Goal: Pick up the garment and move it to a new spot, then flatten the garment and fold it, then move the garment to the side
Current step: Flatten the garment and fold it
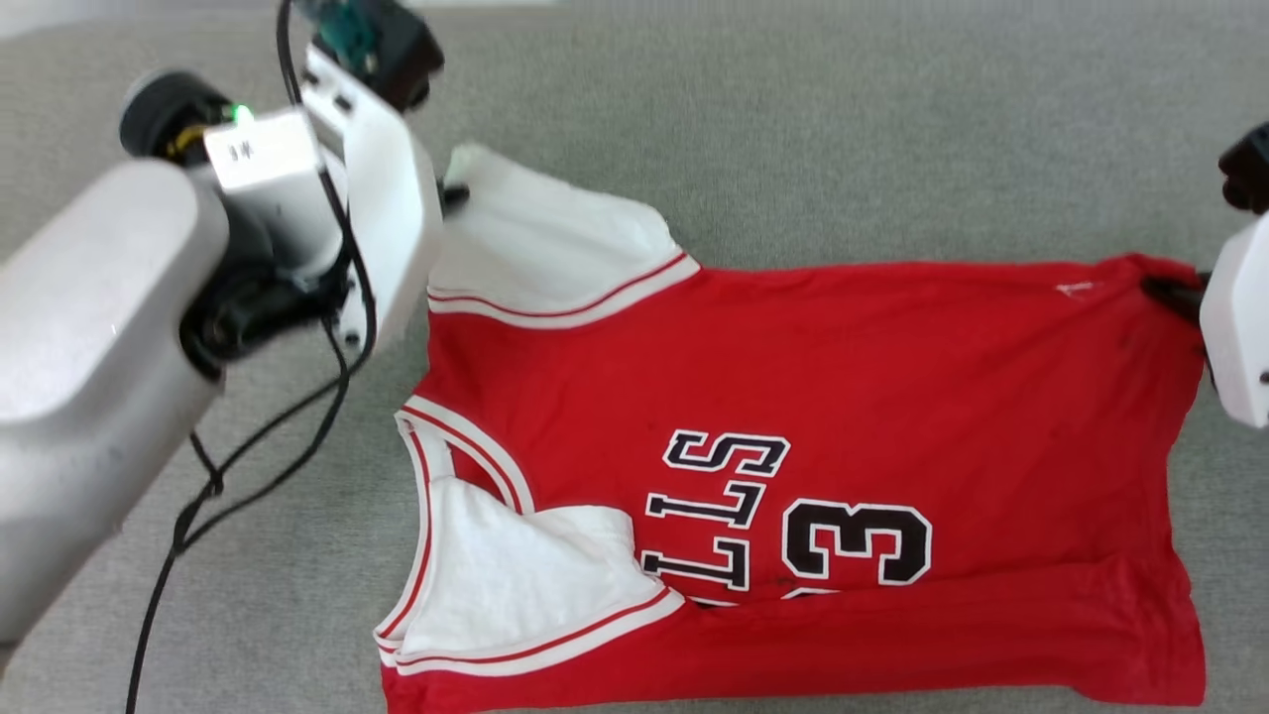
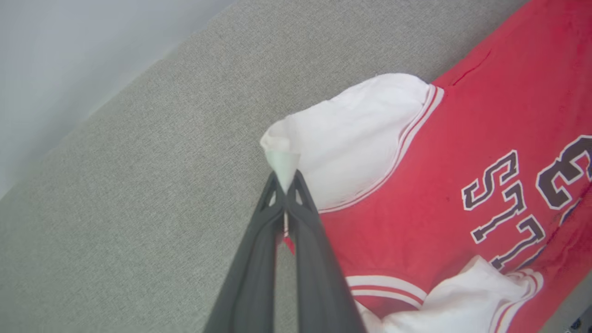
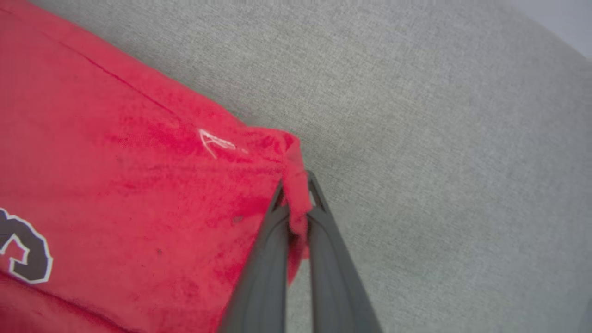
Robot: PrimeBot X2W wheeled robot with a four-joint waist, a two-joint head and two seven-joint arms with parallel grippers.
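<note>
The left arm (image 1: pixel 89 377) is showing a pale grey rounded shell and a white bracket (image 1: pixel 382 198) with dark screw holes. A green light (image 1: pixel 239 114) is glowing, and black cables (image 1: pixel 211 483) are hanging. The left pincer (image 2: pixel 286 179) and right pincer (image 3: pixel 296 182) are showing long dark-grey fingers with triangular cut-outs.

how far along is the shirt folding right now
Looks partly done: the garment lies spread on the grey surface, its near edge apparently folded over the lettering. In hand: the left end effector is shut on the far white sleeve, and the right end effector is shut on a far red corner. Left: finishing the fold and moving it aside.
</note>
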